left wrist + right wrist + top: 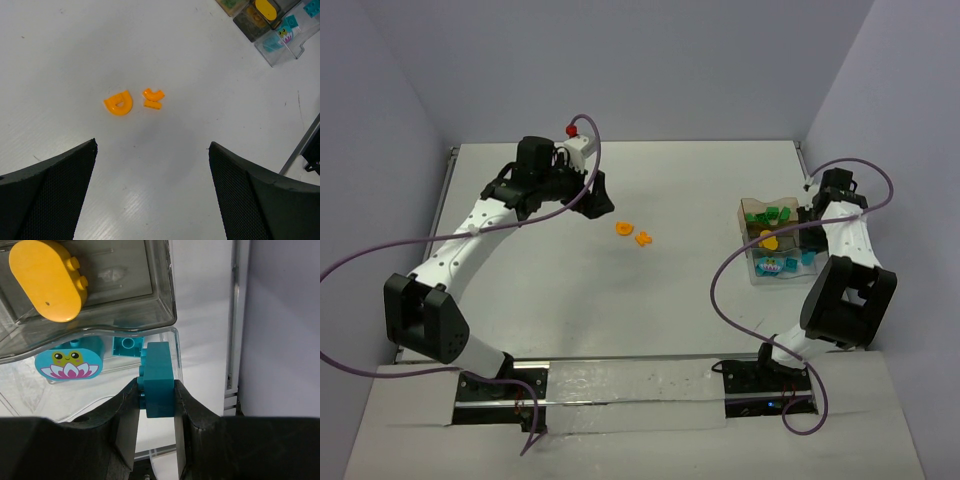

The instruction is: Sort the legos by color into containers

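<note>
Two orange legos (119, 104) lie loose mid-table, well apart from the boxes, with the left gripper (152, 147) raised to the left of them, fingers wide apart, likely lined up for a pick. Right gripper (156, 400) is clamped on a teal brick (160, 367), blocky with side studs, held at the clear box (65, 397) edge, presumably to drop beside the teal oval (69, 364); a yellow oval (47, 280) sits in the neighbouring box (125, 270).
</note>
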`<state>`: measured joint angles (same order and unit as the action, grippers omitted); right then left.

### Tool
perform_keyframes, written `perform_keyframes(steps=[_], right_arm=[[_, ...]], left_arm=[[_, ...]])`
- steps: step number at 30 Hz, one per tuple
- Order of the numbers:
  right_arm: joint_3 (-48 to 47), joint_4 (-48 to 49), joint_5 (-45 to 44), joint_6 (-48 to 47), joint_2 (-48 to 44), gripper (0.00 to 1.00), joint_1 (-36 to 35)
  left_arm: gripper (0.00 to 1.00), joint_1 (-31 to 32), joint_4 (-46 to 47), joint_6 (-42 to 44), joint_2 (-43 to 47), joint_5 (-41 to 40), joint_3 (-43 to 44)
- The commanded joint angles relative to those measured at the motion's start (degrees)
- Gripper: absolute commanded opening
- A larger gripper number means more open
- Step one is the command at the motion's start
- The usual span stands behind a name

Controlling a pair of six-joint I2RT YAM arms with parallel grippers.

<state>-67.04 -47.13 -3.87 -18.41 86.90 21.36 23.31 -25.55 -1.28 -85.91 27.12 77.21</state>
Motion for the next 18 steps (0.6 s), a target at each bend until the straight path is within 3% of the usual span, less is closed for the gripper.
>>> perform_keyframes(steps=[1,3,11,18], right_arm=[[0.6,2.2,-1.9,0.6,0.3,0.16,-0.8],[0.9,2.4,-2.0,0.6,0.5,0.19,-0.9],[1.1,2.4,-1.8,0.6,0.9,0.63,-1.1],[-2.8,-3.0,6.9,1.3,-3.0,0.79,-3.5]], left_arm=[[0.99,0.3,2.7,0.2,-0.2,-0.9,0.8],[0.99,0.3,2.7,0.2,-0.2,-0.8,0.7],[0.99,0.1,2.0,0.6,0.0,-2.1,1.0],[0.99,-0.7,1.2,0.7,0.7,0.5,0.9]])
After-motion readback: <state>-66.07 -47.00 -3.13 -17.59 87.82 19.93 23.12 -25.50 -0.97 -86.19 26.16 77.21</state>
